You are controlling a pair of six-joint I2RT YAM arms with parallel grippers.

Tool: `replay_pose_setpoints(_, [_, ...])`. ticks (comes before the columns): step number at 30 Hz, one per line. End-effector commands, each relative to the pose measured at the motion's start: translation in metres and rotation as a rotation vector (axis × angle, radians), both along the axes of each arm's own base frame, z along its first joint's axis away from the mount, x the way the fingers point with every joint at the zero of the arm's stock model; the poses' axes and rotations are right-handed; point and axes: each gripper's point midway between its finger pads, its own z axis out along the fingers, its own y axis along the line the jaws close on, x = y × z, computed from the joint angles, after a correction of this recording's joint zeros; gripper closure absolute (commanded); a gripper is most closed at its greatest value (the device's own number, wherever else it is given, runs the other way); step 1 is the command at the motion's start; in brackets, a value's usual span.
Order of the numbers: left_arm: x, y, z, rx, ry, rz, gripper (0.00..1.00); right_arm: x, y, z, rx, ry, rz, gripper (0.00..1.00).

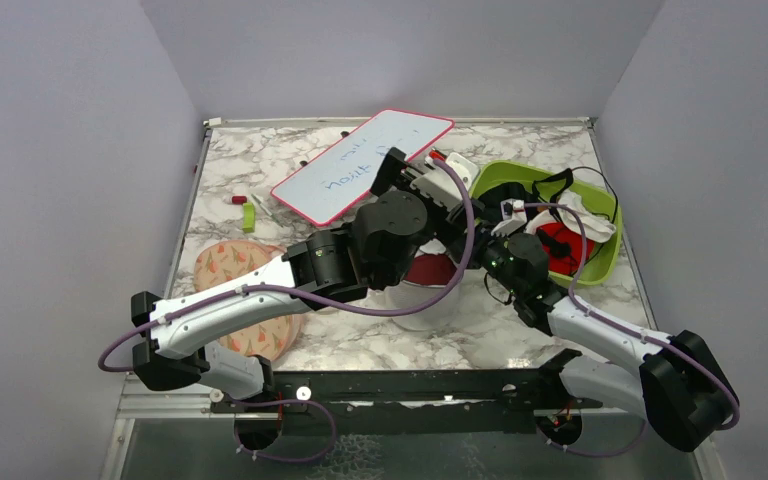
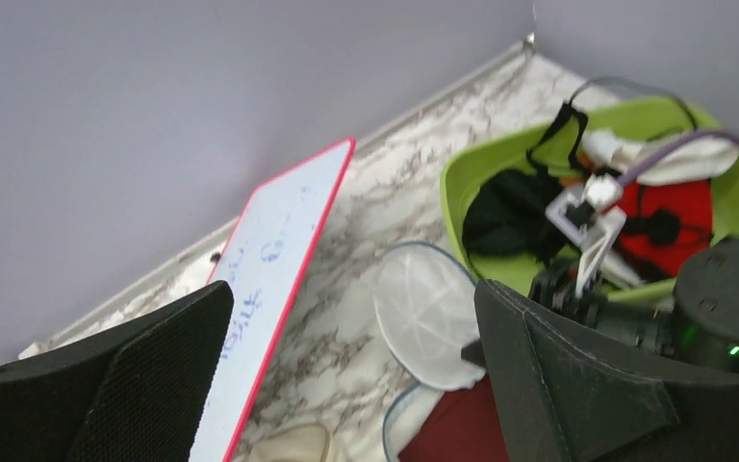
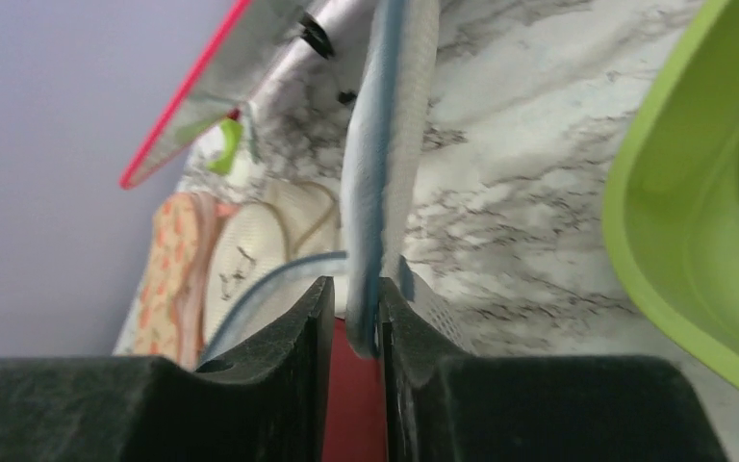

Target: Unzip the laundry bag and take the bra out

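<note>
Now the translucent white mesh laundry bag [image 3: 394,144], ctr of top view, is being released at its blue-edged flap by the right gripper [image 3: 356,313]; left gripper [image 2: 351,289] is spread wide. Flap should be held taut so dark maroon fabric bra [image 2: 452,433], inside, can be grabbed w/o snagging.

Top camera: high, looking down on table [image 1: 260,160]. 2 wrist cameras: close, low, sharing whiteboard [image 2: 269,279], green bin [image 2: 457,207].

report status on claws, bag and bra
right claw opening around laundry bag flap, flap raised. left claw open, empty, above bag. bra exposed inside, not out yet.
</note>
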Motion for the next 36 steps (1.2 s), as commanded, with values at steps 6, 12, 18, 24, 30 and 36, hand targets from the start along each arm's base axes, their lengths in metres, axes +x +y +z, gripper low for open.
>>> replay_pose_setpoints(6, [0.001, 0.025, 0.054, -0.177, -0.185, 0.003, 0.07, 0.002, -0.026, -0.010, -0.281, 0.114, -0.057, 0.45])
replay_pose_setpoints(12, [0.000, 0.062, 0.039, -0.105, -0.252, 0.066, 0.06, -0.014, -0.042, 0.014, -0.472, 0.169, 0.002, 0.38])
replay_pose_setpoints(18, [-0.004, 0.094, 0.024, -0.171, -0.328, 0.120, 0.04, -0.051, 0.008, 0.031, -0.416, 0.127, 0.407, 0.40])
replay_pose_setpoints(24, [-0.002, 0.093, 0.014, -0.174, -0.307, 0.134, 0.04, -0.064, 0.035, 0.011, -0.334, 0.224, 0.569, 0.65])
replay_pose_setpoints(30, [0.004, 0.075, -0.005, -0.089, -0.287, 0.129, 0.04, -0.105, 0.048, -0.020, -0.162, 0.321, 0.660, 0.69])
replay_pose_setpoints(36, [0.008, 0.062, -0.019, -0.026, -0.271, 0.121, 0.04, -0.077, 0.030, -0.009, -0.323, 0.277, 0.522, 0.61])
